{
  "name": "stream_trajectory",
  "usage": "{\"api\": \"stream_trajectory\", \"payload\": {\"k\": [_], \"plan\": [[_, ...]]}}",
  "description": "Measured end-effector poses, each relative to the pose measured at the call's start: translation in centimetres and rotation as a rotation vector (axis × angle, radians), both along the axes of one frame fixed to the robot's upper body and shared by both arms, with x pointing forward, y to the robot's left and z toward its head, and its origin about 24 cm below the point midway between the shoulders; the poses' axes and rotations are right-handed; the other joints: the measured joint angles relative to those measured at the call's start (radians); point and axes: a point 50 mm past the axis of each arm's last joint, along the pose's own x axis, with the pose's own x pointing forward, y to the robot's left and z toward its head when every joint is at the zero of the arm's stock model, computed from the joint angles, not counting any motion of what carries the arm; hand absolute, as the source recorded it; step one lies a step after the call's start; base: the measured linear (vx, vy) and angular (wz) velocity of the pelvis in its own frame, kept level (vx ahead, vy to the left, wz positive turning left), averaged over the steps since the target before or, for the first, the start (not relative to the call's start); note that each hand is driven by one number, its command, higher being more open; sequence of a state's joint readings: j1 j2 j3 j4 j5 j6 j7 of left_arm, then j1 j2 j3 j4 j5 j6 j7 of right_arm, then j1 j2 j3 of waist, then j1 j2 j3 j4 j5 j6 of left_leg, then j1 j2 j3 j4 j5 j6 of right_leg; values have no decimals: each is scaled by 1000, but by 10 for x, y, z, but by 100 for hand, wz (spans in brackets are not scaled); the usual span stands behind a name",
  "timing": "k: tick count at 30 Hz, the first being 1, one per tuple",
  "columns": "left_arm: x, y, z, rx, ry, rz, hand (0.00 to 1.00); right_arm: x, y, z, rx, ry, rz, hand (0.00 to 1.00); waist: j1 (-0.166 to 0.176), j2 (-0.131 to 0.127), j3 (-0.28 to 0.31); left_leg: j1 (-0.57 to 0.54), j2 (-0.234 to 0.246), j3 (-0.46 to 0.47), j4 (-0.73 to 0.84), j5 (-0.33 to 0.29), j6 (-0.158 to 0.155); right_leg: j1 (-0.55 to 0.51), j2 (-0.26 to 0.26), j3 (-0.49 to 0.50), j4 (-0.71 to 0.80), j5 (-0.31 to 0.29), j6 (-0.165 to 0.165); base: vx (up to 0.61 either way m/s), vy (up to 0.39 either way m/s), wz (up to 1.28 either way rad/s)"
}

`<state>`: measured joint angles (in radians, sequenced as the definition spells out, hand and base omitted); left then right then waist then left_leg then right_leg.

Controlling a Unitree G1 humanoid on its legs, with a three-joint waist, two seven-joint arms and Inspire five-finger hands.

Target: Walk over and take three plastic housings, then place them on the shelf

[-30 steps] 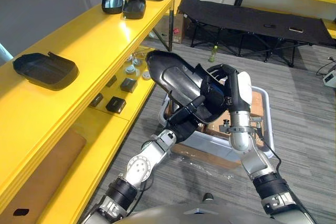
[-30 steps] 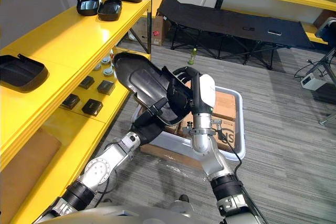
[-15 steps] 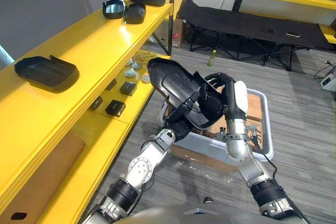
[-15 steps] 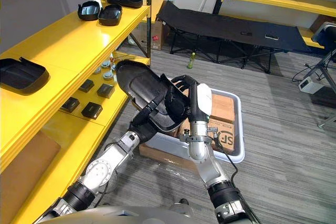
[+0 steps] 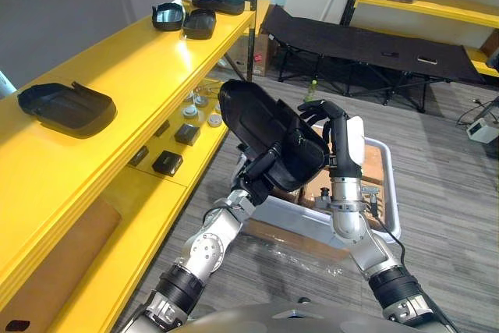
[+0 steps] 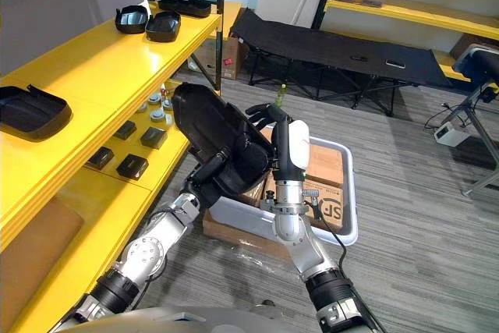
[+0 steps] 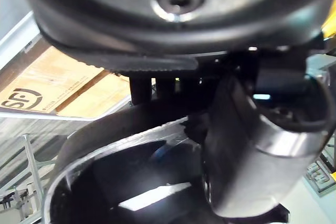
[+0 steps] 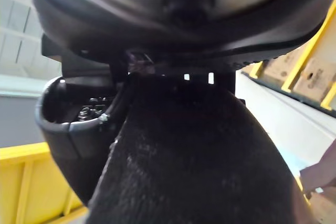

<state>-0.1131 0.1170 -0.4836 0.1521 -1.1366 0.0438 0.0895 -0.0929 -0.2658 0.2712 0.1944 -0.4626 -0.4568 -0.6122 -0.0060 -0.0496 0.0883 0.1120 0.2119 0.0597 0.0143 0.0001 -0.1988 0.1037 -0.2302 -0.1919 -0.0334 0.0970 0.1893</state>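
Both hands are closed on one large black plastic housing [image 5: 265, 126], so you are carrying it in the air between them, clear of the shelf. The left hand [image 5: 256, 179] grasps its lower end from beneath, fingers curled onto the shell. The right hand [image 5: 337, 129] hooks its fingers [image 5: 312, 111] over the opposite edge. The housing is tilted, its upper end leaning toward your left.

Just past it, on the floor, you have a white bin [image 6: 352, 193] with cardboard boxes [image 6: 326, 168] inside. Along your left runs the yellow shelf [image 5: 132, 76]. A second housing [image 5: 66, 105] lies on its top board near you, well apart from the one you hold. On the lower board sit small black boxes [image 5: 168, 163] and, further on, white round parts [image 5: 199, 99]. Towards the far end of the top board you can see a pair of housings [image 5: 199, 23] side by side, with another dark housing [image 5: 220, 4] behind them. Beyond everything, a black folding cot [image 5: 366, 40] stands on the grey floor.
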Motion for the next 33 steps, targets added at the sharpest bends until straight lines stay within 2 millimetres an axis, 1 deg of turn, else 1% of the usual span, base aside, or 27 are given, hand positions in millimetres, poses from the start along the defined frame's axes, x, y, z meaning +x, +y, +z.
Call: {"api": "stream_trajectory", "payload": {"k": [1,3,7,8,11,14,17,19,20,21,23,24,26,27,29,30,32,33], "plan": [[0,0,0,-3,-5,5,0,0,0,1,1,-3,1,100,1,0,0,0,0,0,0,0,0,2,0,-1,-4,3,0,0,0,0],[0,0,1,-10,-15,18,0,0,3,2,13,-6,7,100,1,0,0,0,-1,0,0,-1,0,2,0,-1,-5,3,0,0,0,0],[3,4,5,-40,-42,78,0,-5,17,2,84,-15,67,100,-3,1,0,0,-1,0,0,-2,0,2,0,-2,-7,3,0,0,0,0],[5,8,7,-33,-57,118,0,-8,23,1,99,-18,95,100,-2,1,-1,0,-1,0,0,-2,-1,2,0,-3,-6,3,0,0,0,0],[11,16,14,-9,-106,180,0,-16,34,1,124,-13,137,100,1,2,-1,0,-1,0,0,-3,-1,2,0,-4,-5,3,-1,0,0,0],[12,20,21,23,-140,214,0,-17,40,1,163,-12,138,100,0,3,-1,1,-1,0,0,-4,-1,1,0,-4,-4,2,-2,0,0,0],[10,25,28,91,-175,274,0,-18,43,1,182,5,136,100,-3,7,-4,2,-1,0,1,-7,-2,1,0,-4,-2,2,-2,0,0,0],[9,28,28,150,-182,322,0,-18,41,-2,168,40,127,100,-3,12,-7,2,-1,0,1,-8,-2,1,0,-4,-2,1,-2,0,0,0],[9,33,29,233,-194,363,0,-18,37,-5,171,80,112,100,-3,16,-9,3,-1,0,1,-9,-3,1,0,-4,-2,1,-3,0,0,0],[8,36,29,276,-203,386,0,-17,34,-7,174,100,105,100,-3,17,-10,3,-1,0,1,-10,-3,1,0,-4,-2,0,-4,0,0,0],[7,52,30,437,-221,500,0,-22,24,-14,190,153,66,100,-4,20,-10,3,-1,0,1,-14,-4,1,1,-4,-2,0,-4,0,0,0],[6,56,30,480,-226,533,0,-22,22,-15,202,166,59,100,-5,20,-10,4,-1,0,1,-14,-4,1,1,-3,-2,0,-4,0,0,0],[1,76,35,605,-237,675,0,-26,16,-16,205,193,37,100,-13,21,-10,4,-1,0,2,-16,-5,1,1,-3,-2,-2,-7,0,0,0],[0,81,38,630,-238,720,0,-26,15,-16,204,198,28,100,-15,21,-10,4,0,0,2,-16,-5,1,2,-3,-2,-2,-7,0,0,0],[-3,103,51,716,-258,918,0,-29,4,-22,220,241,-31,100,-18,20,-10,4,1,0,2,-18,-6,0,4,-2,-3,-2,-7,0,0,0],[-4,108,54,733,-266,970,0,-30,1,-23,230,252,-46,100,-18,21,-10,4,1,0,2,-18,-7,0,4,-2,-3,-2,-7,0,0,0],[-11,130,70,830,-304,1160,0,-33,-9,-27,231,288,-106,100,-19,21,-10,5,3,4,4,-22,-8,-1,6,2,-4,-2,-7,-3,4,-5],[-13,134,73,849,-314,1200,0,-34,-12,-28,229,298,-118,100,-19,21,-10,5,3,6,7,-24,-7,-1,6,4,-4,-2,-7,-8,11,-6]]}}
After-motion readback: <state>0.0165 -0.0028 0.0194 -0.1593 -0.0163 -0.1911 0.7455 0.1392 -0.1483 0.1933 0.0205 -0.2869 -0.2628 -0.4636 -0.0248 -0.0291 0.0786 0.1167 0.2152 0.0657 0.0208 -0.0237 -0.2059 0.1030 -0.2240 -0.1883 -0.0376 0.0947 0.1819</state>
